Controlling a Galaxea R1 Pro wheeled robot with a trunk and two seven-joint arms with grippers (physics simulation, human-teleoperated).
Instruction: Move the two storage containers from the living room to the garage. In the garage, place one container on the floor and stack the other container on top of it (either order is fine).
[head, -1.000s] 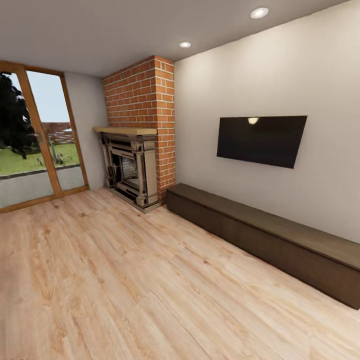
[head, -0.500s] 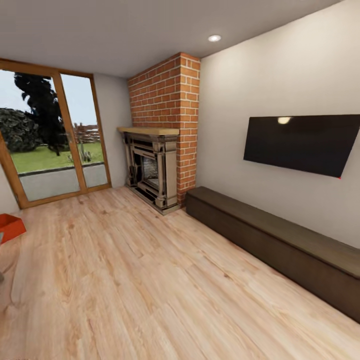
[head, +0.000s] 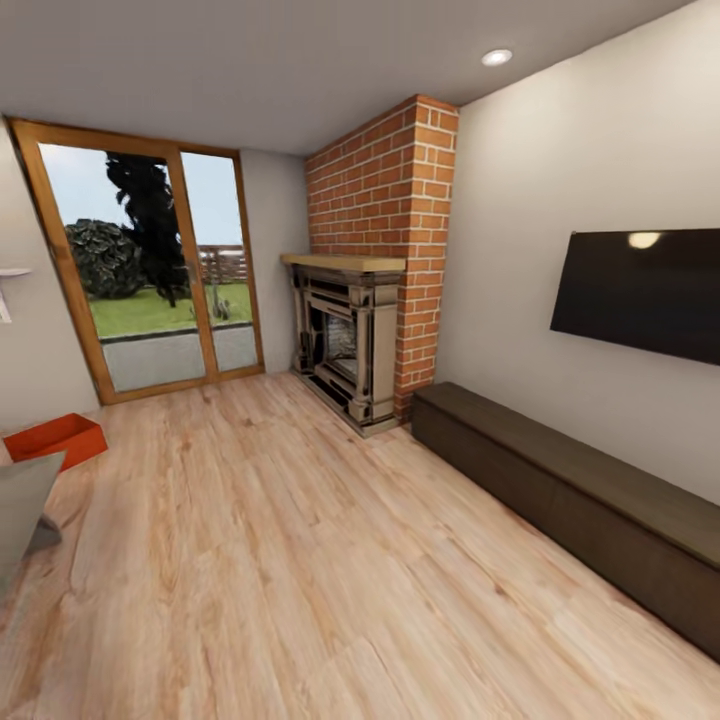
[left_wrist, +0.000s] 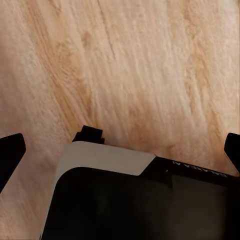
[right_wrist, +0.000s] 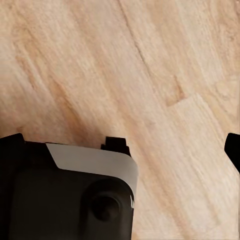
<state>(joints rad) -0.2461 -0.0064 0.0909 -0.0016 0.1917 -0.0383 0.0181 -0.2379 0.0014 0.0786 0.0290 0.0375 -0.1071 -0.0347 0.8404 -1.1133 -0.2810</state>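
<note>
One orange-red storage container sits on the living room's light wood plank floor at the far left of the head view, near the glass door; it is open-topped. The second container is out of view. In the left wrist view my left gripper hangs over bare planks, its dark fingertips spread to both edges of the picture with nothing between them. My right gripper stands open the same way above the planks, one fingertip at the picture's edge.
A brick fireplace stands at the back, with a wood-framed glass door to its left. A long dark low cabinet runs along the right wall under a wall-mounted TV. A grey object juts in at the lower left.
The camera has turned left, so the fireplace, cabinet and TV have slid right in the picture. The orange container has come further into view at the left, along with a grey object.
</note>
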